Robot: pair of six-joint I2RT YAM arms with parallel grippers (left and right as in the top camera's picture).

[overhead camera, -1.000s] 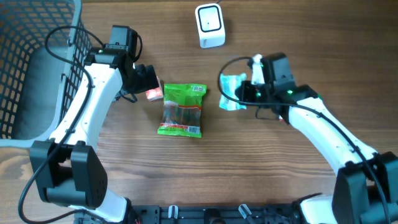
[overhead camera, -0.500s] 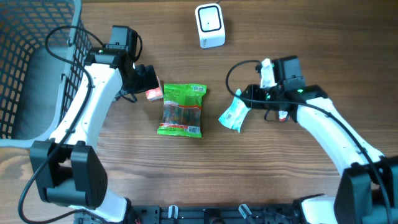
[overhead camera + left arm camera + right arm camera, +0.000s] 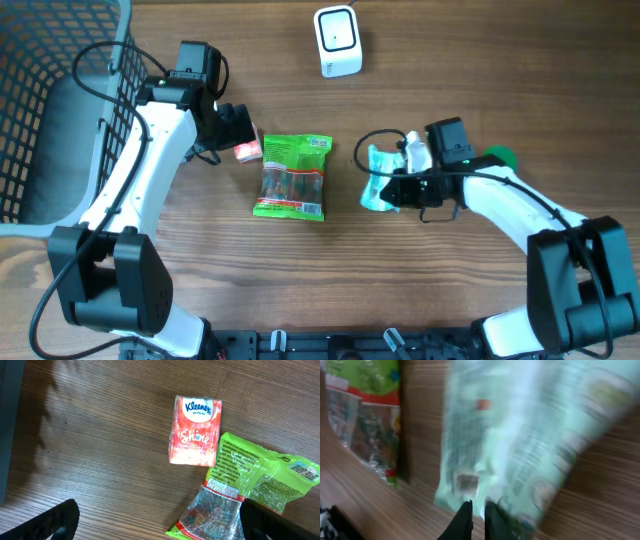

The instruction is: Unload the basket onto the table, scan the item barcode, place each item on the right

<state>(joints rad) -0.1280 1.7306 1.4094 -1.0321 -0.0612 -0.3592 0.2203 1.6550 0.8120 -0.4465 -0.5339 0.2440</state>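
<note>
Overhead view pretty much settles it: the barcode scanner (image 3: 337,40) sits at the far edge of the table (image 3: 300,280), and the mint-green packet (image 3: 378,178) is well short of it, on the robot's side and a little to the scanner's right. The packet's long axis runs roughly toward and away from the scanner, so the near end would have to travel up and slightly left to get over the scanner's window. The right gripper (image 3: 393,188) is the one on it. In the right wrist view the right gripper (image 3: 477,510) has its two fingertips almost together on the packet's (image 3: 520,435) lower edge, so it looks like a pinch on the packet, though that frame is too smeared to show any barcode or which face is up. The right arm lies low, forearm stretched in from the scanner's right, wrist turned so the fingers point left. The left gripper (image 3: 235,128) is on the scanner's other side, about as far from it, jaws spread wide on nothing, hanging over the Kleenex tissue pack (image 3: 196,431) that touches the green snack bag (image 3: 292,176). Since the right arm has the packet, the lift toward the scanner is probably its job.
</note>
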